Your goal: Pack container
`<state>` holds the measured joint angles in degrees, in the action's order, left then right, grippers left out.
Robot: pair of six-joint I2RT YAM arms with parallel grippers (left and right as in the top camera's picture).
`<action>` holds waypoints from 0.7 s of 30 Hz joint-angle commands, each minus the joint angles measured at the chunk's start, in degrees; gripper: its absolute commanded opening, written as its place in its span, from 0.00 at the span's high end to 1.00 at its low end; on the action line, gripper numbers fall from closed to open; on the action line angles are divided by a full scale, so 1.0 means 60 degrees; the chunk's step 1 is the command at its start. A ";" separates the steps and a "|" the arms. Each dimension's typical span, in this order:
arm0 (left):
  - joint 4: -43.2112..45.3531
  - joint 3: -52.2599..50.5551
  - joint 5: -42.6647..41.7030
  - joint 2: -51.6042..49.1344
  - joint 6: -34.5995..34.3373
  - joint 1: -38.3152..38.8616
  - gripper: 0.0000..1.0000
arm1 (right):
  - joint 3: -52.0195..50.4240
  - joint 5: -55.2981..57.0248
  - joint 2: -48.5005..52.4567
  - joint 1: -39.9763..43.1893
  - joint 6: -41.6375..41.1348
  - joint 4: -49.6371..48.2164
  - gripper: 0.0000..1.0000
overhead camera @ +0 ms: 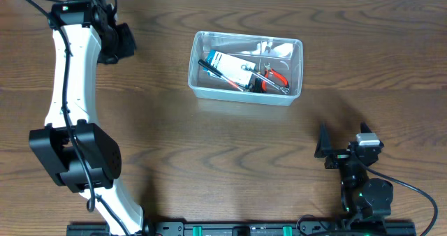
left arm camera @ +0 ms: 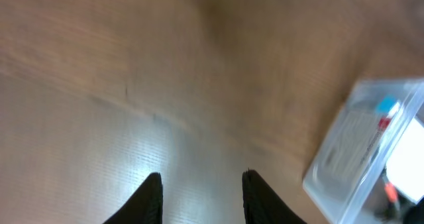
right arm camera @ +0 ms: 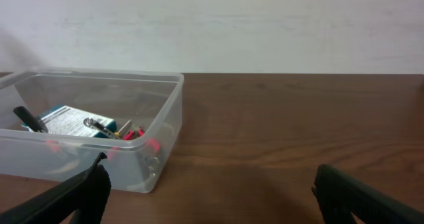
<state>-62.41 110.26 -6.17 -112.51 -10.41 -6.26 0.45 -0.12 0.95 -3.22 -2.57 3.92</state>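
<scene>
Clear plastic container (overhead camera: 241, 97) lay at three o'clock from your narrowly parted, empty left gripper (overhead camera: 119, 42), long axis nine-to-three; your right gripper (right arm camera: 209, 177), wide and empty, sat toward its five.

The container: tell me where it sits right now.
Overhead view: the container sits on the table at far centre, the left gripper off to its left and the right gripper nearer the base, to its right.

Dark wood-grain tabletop (overhead camera: 209, 145) with a soft sheen, smooth translucent plastic container (overhead camera: 241, 96), printed cardboard box (overhead camera: 230, 67), pliers (overhead camera: 274, 77) of bare metal with glossy red grips, matt black plastic fingers (right arm camera: 358, 197) of the right hand (right arm camera: 212, 184), glossy white left arm shell (overhead camera: 70, 75)
</scene>
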 commanded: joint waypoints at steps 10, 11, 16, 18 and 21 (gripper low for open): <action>0.4135 -0.0055 0.0295 0.2692 0.1723 -0.0142 0.71 | -0.0022 -0.0018 -0.0106 0.0080 0.0080 0.0029 0.01; 0.4215 -0.0055 0.0295 0.3100 0.1996 -0.0142 0.71 | -0.0022 -0.0018 -0.0106 0.0080 0.0080 0.0033 0.01; 0.4200 -0.0055 0.0295 0.5151 0.2743 -0.0142 0.71 | -0.0022 -0.0018 -0.0106 0.0080 0.0080 0.0033 0.01; 0.4029 -0.0055 0.0295 0.5967 0.3038 -0.0142 0.71 | -0.0022 -0.0018 -0.0106 0.0080 0.0080 0.0033 0.01; 0.3381 -0.0055 0.0302 0.7158 0.3530 -0.0142 0.71 | -0.0022 -0.0018 -0.0106 0.0080 0.0080 0.0033 0.01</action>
<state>-40.03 109.78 -5.13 -73.17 5.89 -6.76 0.45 -0.12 0.93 -3.22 -2.55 3.92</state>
